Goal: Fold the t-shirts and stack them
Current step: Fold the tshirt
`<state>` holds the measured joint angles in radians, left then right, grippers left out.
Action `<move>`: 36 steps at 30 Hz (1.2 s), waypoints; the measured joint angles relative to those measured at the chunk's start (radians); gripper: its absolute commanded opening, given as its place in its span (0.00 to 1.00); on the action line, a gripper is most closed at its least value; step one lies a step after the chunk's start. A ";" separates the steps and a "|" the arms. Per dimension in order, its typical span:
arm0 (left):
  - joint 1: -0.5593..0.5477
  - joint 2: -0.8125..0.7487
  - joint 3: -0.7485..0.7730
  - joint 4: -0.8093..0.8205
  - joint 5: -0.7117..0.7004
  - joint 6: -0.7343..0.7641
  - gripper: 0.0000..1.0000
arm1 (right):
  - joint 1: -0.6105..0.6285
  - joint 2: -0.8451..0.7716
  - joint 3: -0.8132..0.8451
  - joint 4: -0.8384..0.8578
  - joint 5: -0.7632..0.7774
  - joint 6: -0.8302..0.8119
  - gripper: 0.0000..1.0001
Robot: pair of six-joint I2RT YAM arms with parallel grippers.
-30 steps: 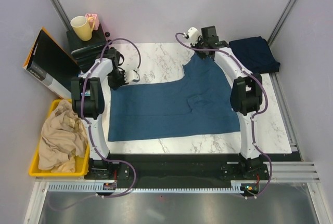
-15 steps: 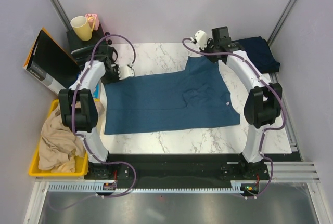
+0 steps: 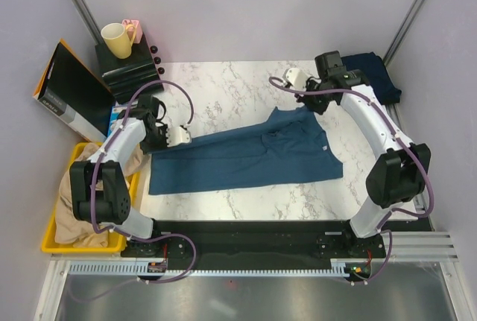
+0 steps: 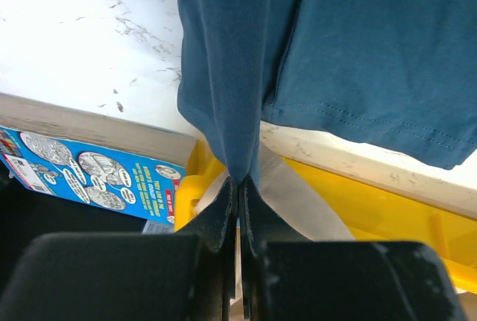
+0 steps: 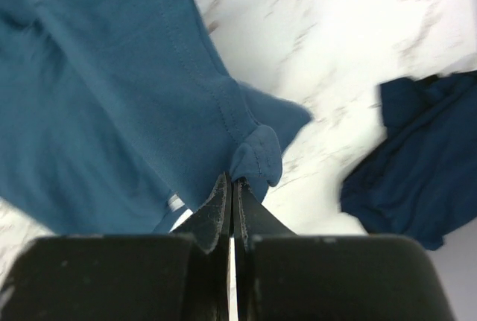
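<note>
Blue shirt point(image 3: 246, 159) lies spread across the middle of the marble surface point(image 3: 223, 86). Its near edge is flat. Its far edge is held at 2 points and slants from low left to higher right.

Left fingers point(image 4: 222, 215) are pressed together on a fold at the shirt's far left corner, with no gap between them. The cloth runs taut away from them. Past the surface edge there, a yellow bin point(image 4: 387, 213) and a printed blue carton point(image 4: 89, 176) show.

Right fingers point(image 5: 215, 215) are also pinched tight, on a bunched bit of hem at the shirt's far right side, raised off the surface.

Navy shirt point(image 3: 370, 75) sits in a heap at the far right corner, apart from the blue shirt and partly behind the right arm point(image 3: 373, 124).

The bin holds beige cloth point(image 3: 86, 194). 1 yellow mug point(image 3: 116, 39) stands on a black box point(image 3: 128, 68) at far left.
</note>
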<state>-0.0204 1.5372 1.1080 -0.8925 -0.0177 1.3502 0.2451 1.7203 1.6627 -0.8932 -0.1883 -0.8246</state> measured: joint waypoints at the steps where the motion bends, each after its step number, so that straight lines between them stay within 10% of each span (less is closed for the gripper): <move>1: -0.002 -0.006 -0.007 -0.001 0.000 0.001 0.02 | 0.001 -0.013 -0.026 -0.021 -0.006 -0.007 0.00; 26: -0.087 -0.075 -0.155 -0.018 -0.005 0.003 0.02 | 0.049 -0.241 -0.373 -0.225 0.006 -0.153 0.03; 29: -0.090 -0.064 -0.156 -0.018 -0.010 0.003 0.19 | 0.069 -0.230 -0.392 -0.228 0.006 -0.156 0.18; 33: -0.090 -0.043 -0.156 -0.018 -0.035 0.012 0.65 | 0.108 -0.206 -0.421 -0.231 0.008 -0.166 0.66; 36: -0.090 -0.042 -0.157 -0.018 -0.052 0.025 0.91 | 0.129 -0.202 -0.440 -0.241 0.013 -0.179 0.77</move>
<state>-0.1108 1.4952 0.9508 -0.9100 -0.0700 1.3754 0.3744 1.5185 1.2224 -1.1339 -0.1749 -1.0031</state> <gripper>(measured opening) 0.676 0.659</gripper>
